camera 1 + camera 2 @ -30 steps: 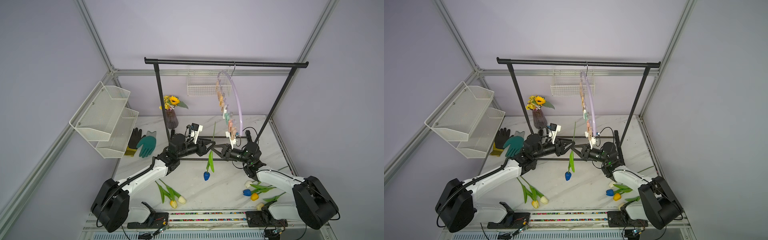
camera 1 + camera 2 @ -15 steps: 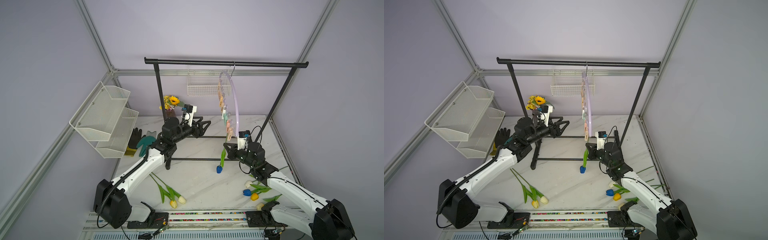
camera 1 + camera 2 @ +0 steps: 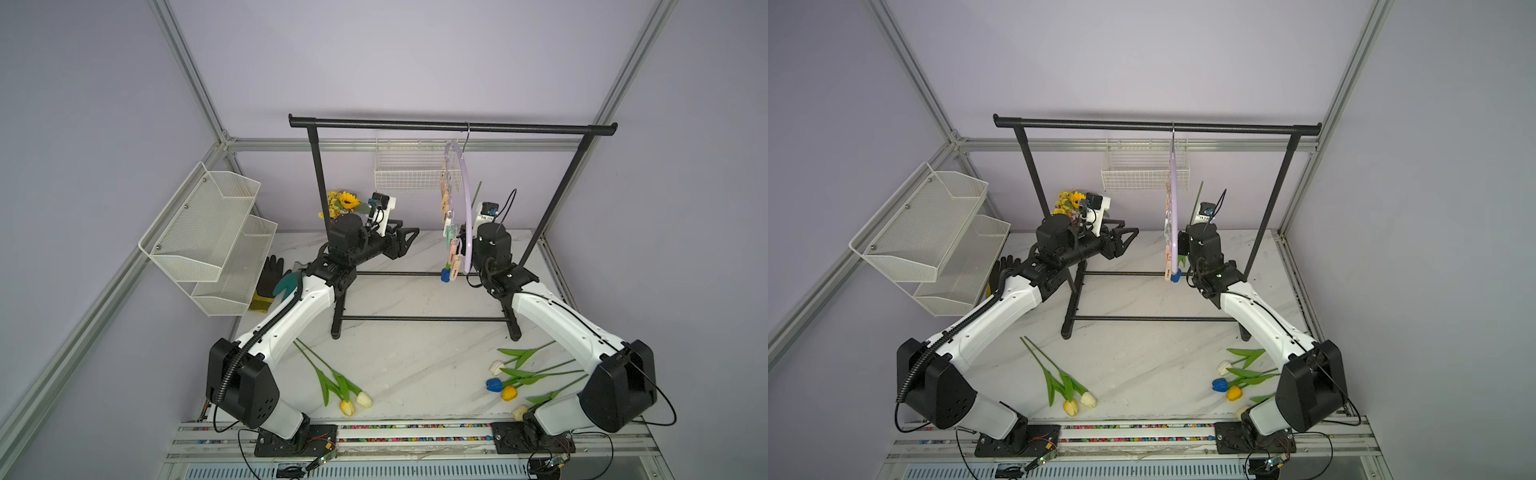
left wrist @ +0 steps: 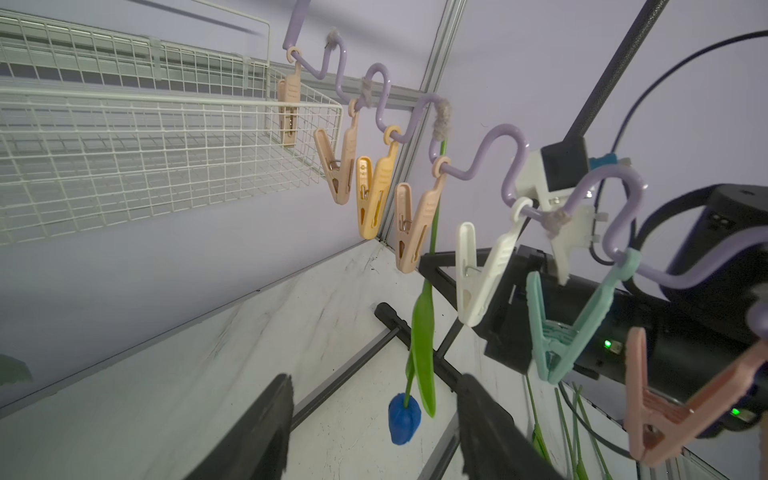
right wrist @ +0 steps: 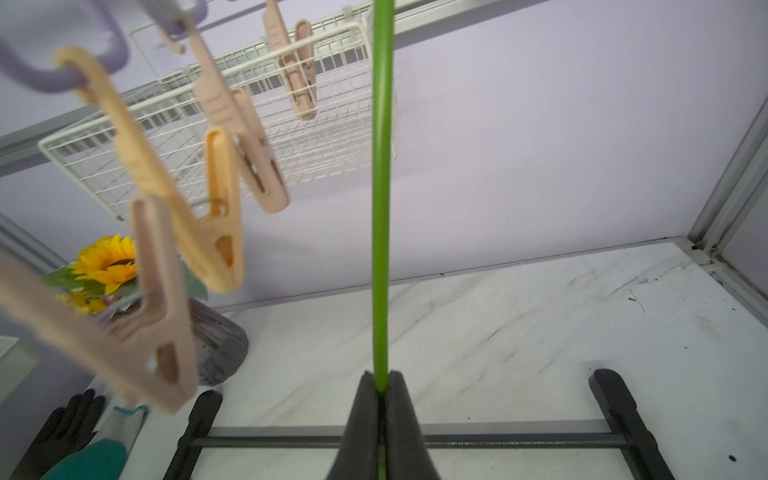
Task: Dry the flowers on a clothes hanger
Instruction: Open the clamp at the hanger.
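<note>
Heads up: your right gripper [image 5: 381, 386] is clamped on the blue tulip [image 4: 404, 417] stem, head down beside the clothes hanger [image 3: 467, 208]. Your left gripper [image 4: 374, 380] is open, empty. Hanger prob swings, so bump a peg [image 4: 409, 232] & you'll miss the stem.

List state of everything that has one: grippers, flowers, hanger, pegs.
left gripper, open, empty.
right gripper, shut on blue tulip stem.
blue tulip, held head down beside the clothes hanger, not pegged.
clothes hanger, hooked on the rack bar.
pegs, those in view shut, none holding a flower.
loose tulips, lying flat on the table.
</note>
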{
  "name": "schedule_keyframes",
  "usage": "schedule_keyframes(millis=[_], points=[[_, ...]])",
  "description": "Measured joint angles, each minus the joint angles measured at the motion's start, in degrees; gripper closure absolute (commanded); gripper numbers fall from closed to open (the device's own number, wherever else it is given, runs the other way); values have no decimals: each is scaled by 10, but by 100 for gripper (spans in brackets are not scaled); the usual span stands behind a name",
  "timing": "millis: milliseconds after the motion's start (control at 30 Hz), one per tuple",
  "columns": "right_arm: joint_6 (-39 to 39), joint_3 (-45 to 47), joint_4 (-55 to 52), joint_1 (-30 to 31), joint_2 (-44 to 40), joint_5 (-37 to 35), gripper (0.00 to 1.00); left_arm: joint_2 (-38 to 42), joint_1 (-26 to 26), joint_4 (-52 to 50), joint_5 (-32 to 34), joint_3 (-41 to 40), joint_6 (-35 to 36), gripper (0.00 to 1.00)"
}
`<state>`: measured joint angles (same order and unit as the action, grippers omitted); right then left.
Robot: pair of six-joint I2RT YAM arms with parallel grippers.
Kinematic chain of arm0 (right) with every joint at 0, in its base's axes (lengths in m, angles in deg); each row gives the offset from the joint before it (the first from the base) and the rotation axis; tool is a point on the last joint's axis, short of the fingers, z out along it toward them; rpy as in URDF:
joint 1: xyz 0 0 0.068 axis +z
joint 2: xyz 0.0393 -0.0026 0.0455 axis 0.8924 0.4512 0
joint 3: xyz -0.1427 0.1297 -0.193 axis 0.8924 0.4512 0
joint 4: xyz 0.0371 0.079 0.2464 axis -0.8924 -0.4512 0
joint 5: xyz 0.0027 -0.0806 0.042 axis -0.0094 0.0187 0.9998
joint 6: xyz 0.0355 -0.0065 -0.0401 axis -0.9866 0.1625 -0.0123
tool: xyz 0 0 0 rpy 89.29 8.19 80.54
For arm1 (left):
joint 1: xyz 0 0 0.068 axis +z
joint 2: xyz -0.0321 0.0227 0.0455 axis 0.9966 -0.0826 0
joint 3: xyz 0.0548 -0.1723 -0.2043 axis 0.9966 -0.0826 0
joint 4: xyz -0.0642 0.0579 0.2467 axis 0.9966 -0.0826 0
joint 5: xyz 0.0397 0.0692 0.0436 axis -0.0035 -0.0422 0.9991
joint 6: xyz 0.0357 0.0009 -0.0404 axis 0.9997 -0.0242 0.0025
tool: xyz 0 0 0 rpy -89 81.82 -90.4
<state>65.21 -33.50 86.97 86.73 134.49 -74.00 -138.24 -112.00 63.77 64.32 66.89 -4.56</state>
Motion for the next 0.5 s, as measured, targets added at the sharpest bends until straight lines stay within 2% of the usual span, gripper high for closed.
schedule_keyframes(millis=[300, 500], points=[[-25, -136, -30, -83, 110, 8, 100, 5, 0, -37, 0, 8, 13, 38], [7, -190, 12, -83, 143, 111, 100, 17, 0, -48, 0, 8, 13, 38]])
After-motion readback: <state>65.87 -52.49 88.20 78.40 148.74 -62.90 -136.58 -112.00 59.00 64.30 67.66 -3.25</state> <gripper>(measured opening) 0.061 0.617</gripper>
